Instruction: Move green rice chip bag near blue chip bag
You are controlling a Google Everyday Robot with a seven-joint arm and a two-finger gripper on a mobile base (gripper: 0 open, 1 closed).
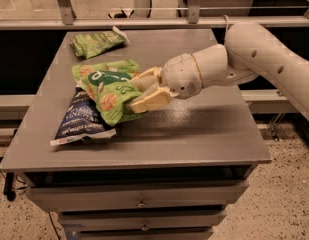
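Note:
The green rice chip bag (108, 90) is puffy and light green with a dark green logo patch. It lies tilted at the left middle of the grey table (204, 129), its lower left edge resting on the blue chip bag (83, 119). The blue bag is dark navy with white lettering and lies flat near the table's left front. My gripper (139, 89) reaches in from the right. Its cream fingers (150, 100) are opening at the green bag's right side.
A smaller, flatter plain green bag (96, 42) with a white corner lies at the table's back left. My white arm (264, 59) spans the right side above the table. A metal rail (154, 21) runs behind the table. Drawers (139, 199) sit below the front edge.

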